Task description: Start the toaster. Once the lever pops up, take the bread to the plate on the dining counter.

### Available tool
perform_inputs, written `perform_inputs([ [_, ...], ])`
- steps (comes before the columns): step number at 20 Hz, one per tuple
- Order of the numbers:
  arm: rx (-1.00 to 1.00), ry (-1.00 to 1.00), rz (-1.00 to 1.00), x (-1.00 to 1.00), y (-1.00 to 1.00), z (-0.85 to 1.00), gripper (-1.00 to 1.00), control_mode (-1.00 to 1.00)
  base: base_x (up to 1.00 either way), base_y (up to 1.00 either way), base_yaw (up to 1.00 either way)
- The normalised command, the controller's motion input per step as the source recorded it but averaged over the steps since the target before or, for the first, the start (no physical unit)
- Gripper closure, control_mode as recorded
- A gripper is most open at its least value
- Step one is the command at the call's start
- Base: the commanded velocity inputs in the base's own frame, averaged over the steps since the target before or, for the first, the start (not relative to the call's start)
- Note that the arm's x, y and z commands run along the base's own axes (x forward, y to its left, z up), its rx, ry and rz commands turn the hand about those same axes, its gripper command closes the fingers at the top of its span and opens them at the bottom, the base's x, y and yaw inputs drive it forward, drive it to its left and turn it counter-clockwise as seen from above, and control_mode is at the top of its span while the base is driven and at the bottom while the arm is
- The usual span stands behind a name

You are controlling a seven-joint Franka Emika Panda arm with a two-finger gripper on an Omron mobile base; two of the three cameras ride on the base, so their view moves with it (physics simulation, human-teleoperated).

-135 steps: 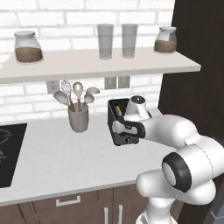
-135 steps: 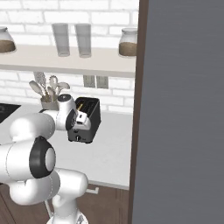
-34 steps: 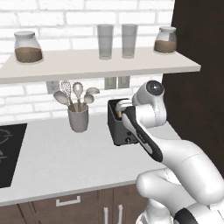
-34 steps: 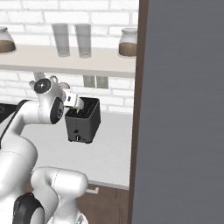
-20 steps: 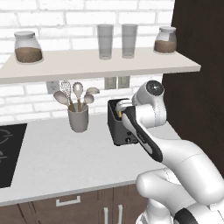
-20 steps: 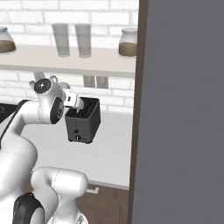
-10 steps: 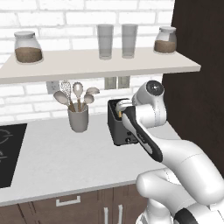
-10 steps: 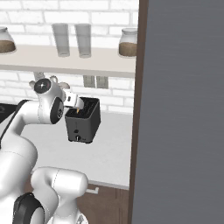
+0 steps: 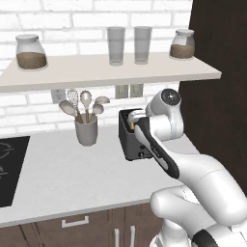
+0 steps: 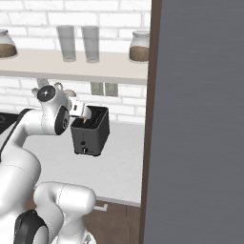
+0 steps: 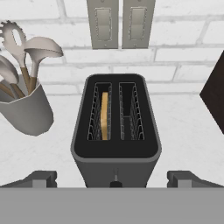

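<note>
i have the gripper hanging above the front end of the toaster, and its 2 dark fingertips stand spread to either side of the toaster body, jaws released and grasping nothing. the toaster is my landmark: it stands on the white worktop against the brick wall, with the grey utensil crock just beside it on the cooktop side and 2 wall outlets on the wall right behind it. the bread sits on edge, sunk low in 1 of the 2 slots, the one nearer the crock, with only its golden crust edge showing at the slot mouth; the other slot looks empty. i judge it rides that low because the carriage is down and the toasting is under way, though i cannot make out the lever itself: there is just a small dark mark at the bottom middle of the toaster's front face in the hand view, too small to read. in the right base view a knob shows low on the front face. holding the hand centred over the slots with the jaws wide makes sense to me as a waiting pose: once the slice rises, i can drop straight down and pinch it by its flat faces. the risk i see is the narrow slot, since a finger could catch on the wire guides.
</note>
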Motion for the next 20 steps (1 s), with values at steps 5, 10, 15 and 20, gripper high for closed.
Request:
perform_inputs([
  [5, 0.00, 0.00, 0.00, 0.00, 0.00, 0.00, -1.00, -1.00, 0.00, 0.00, 0.00],
  [10, 0.00, 0.00, 0.00, 0.00, 0.00, 0.00, -1.00, -1.00, 0.00, 0.00, 0.00],
  [15, 0.00, 0.00, 0.00, 0.00, 0.00, 0.00, -1.00, -1.00, 0.00, 0.00, 0.00],
  [20, 0.00, 0.00, 0.00, 0.00, 0.00, 0.00, -1.00, -1.00, 0.00, 0.00, 0.00],
])
